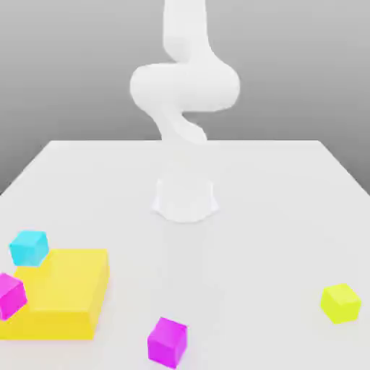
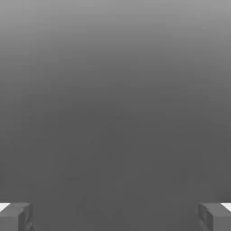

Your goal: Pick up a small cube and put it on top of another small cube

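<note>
We look at a plain grey backdrop over a pale counter (image 1: 289, 217) that carries everything. Largest is the white arm (image 1: 184, 87), rising from its base at the counter's middle. Next comes the flat yellow block (image 1: 61, 296) at the exterior view's left, with a cyan cube (image 1: 29, 247) and a magenta cube (image 1: 9, 295) at its edges, and a second magenta cube (image 1: 168, 342) alone near the front. Smallest concern, and ours, is the small cube (image 1: 340, 302), yellow-green, sitting by itself at the exterior view's right, well apart from the rest.

The relation that matters: the cube lies far out to the exterior view's right of the arm, so we judge a long reach sideways and down comes first. The hand view gives what the exterior view does not: the fingers (image 2: 18, 216) spread wide with nothing between them, over bare grey.
</note>
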Robot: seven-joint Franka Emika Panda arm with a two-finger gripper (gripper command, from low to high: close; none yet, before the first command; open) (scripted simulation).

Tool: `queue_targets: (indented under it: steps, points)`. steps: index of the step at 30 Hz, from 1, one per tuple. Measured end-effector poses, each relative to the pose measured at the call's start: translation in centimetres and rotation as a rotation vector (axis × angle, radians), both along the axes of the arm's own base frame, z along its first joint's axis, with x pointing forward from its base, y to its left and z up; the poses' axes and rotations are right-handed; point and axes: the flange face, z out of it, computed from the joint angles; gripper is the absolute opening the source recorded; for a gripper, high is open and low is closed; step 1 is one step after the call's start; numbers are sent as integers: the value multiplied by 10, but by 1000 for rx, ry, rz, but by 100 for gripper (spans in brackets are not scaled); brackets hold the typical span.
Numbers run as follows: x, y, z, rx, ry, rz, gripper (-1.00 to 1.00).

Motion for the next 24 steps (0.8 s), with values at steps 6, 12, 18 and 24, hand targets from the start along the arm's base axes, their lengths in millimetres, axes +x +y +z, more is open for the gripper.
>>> queue_targets:
  steps: [6,12,18,24]
  points:
    - [60,65,-103,-20,169,42,0]
    - [83,131,-215,-44,329,95,0]
    - [67,199,-330,-71,490,166,0]
    - [21,248,-439,-90,654,221,0]
